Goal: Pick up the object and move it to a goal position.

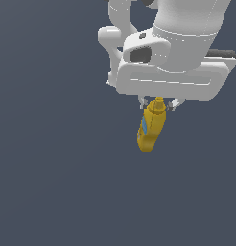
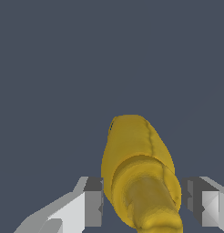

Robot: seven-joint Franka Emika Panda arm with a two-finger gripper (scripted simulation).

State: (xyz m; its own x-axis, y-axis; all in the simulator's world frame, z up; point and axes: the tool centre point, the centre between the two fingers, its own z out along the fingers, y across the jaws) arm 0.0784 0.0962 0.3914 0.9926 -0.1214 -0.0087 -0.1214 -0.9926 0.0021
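Yellow bottle [image 1: 151, 129] stands nozzle-up between open fingers | jaws open around its nozzle | step: reach (goal unseen) | next: lower and close jaws.

The bottle [image 1: 151, 129] stands below the tool [image 1: 158, 103], nozzle between its fingers.

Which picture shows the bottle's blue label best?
The exterior view. There the whole yellow bottle shows side-on under the gripper, with the blue label on its side. The wrist view looks down along the bottle from the nozzle end, between the jaws, so no label shows.
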